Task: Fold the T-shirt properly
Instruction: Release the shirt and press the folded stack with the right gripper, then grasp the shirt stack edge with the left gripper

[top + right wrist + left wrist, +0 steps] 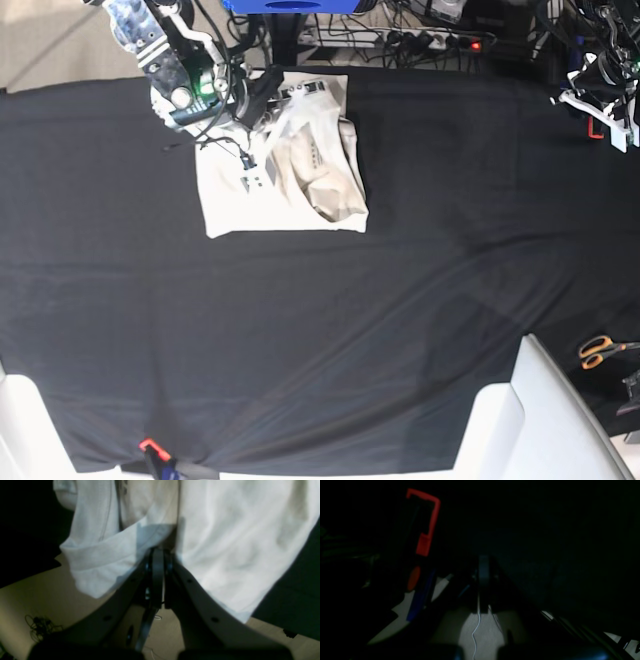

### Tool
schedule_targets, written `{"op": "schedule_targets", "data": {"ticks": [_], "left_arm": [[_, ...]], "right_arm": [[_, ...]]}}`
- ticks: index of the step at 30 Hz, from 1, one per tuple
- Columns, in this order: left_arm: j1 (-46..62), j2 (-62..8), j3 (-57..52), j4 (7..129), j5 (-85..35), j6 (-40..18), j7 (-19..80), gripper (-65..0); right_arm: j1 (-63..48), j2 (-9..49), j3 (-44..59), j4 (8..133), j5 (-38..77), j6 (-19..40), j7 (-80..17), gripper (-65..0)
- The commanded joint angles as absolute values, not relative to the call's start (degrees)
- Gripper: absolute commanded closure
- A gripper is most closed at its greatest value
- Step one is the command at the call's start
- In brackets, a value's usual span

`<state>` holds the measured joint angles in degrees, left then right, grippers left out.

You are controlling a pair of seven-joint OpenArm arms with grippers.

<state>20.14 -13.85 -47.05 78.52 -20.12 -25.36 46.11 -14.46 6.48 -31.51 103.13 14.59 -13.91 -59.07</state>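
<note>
The cream T-shirt (300, 190) lies partly folded on the black table cloth (400, 280), at the back left of the base view. My right gripper (268, 97) hovers over the shirt's middle, shut on a fold of it that is pulled up off the table. In the right wrist view the T-shirt (225, 542) hangs in loose folds from the shut right gripper (157, 553). My left gripper (483, 563) is shut and holds nothing, seen in a very dark view; its arm (603, 85) sits at the table's far right back corner.
Orange-handled scissors (600, 350) lie near the right edge. White seat-like shapes (545, 420) stand at the front right and front left. A power strip and cables (430, 40) run behind the table. A red frame (427, 522) shows left of the left gripper.
</note>
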Motion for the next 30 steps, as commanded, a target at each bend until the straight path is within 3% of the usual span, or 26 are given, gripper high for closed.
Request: {"op": "schedule_targets", "data": {"ticks": [1, 15, 25, 30], "left_arm": [[20.2, -15.0, -47.4, 79.3, -20.6, -25.3, 45.5, 0.0], [20.1, -15.2, -47.4, 79.3, -20.5, -25.3, 45.5, 0.0], [20.0, -15.3, -40.5, 80.0, -20.6, -25.3, 45.5, 0.0], [17.3, -14.9, -36.9, 79.4, -20.6, -25.3, 45.5, 0.0]], "right_arm": [[-14.3, 6.2, -31.6, 104.1, 14.6, -13.8, -58.3, -0.2], [-13.2, 3.0, -36.8, 98.2, 14.9, -13.6, -55.9, -0.3], [-9.5, 1.0, -36.9, 89.6, 14.9, -1.5, -54.2, -0.3], [-8.0, -0.7, -37.5, 86.2, 14.5, -0.7, -54.1, -0.2]]}}
